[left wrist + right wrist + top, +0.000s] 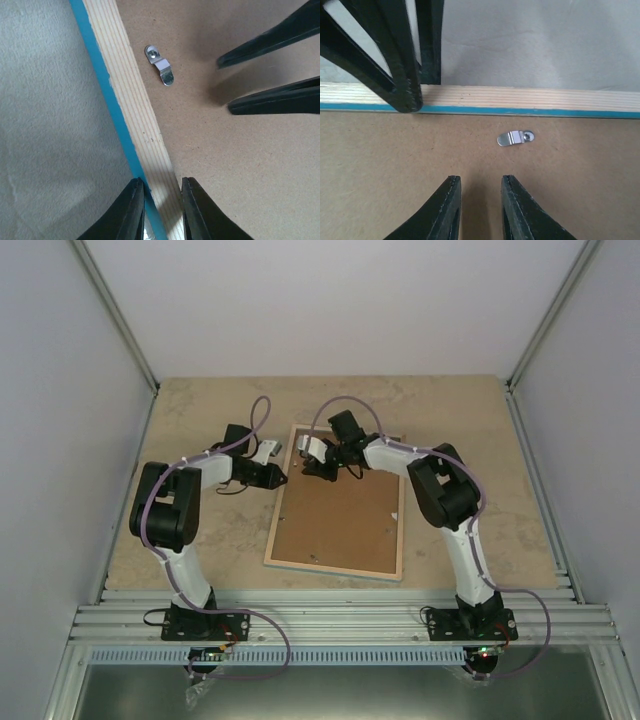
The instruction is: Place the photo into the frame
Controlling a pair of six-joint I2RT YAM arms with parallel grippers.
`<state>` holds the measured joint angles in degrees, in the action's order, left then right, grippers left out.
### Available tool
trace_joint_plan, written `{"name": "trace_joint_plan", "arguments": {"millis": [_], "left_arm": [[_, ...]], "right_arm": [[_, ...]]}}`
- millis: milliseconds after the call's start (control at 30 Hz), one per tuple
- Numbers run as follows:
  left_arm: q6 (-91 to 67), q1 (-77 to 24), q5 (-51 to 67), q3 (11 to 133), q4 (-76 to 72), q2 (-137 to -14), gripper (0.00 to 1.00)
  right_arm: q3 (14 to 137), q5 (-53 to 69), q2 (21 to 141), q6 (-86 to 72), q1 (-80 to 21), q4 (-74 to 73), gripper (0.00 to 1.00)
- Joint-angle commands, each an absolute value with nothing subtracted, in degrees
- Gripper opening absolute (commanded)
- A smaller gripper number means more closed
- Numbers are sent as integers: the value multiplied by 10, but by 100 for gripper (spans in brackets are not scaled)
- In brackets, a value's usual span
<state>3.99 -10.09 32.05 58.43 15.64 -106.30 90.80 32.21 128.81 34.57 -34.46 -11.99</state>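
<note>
The frame (402, 530) lies face down on the table, light wood back up, with a turquoise edge (107, 90). A brown backing board (335, 520) fills it. The photo is hidden. My left gripper (163, 187) straddles the frame's left rail near its far corner, one finger on the outer side and one on the inner side, gripping it; it also shows in the top view (278, 478). My right gripper (481, 180) is open and empty just above the backing board, close to a small metal turn clip (515, 138), which also shows in the left wrist view (160, 71).
The two grippers (318, 470) are close together at the frame's far left corner. Bare beige tabletop (200, 540) surrounds the frame. Grey walls enclose the table on three sides, and an aluminium rail (340, 620) runs along the near edge.
</note>
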Motion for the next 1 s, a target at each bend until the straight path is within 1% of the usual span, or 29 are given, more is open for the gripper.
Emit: {"name": "trace_joint_plan", "arguments": {"millis": [0,133,367,700,967], "left_arm": [[64,-115,316,563,202,-1079,20],[64,-116,316,564,202,-1079,19],[67,-120,315,563,202,-1078,18],[59,-126,315,558,194,-1076,17],[58,-127,322,557,189,-1078,16]], "right_arm": [[930,294,1332,324,-350,-105,25],[961,263,1355,315,-358,-117,21],[980,230,1370,314,-361,-129,15],[989,226,1381,347,-384,-147,16],[1000,211,1390,341,-385,-143,15]]}}
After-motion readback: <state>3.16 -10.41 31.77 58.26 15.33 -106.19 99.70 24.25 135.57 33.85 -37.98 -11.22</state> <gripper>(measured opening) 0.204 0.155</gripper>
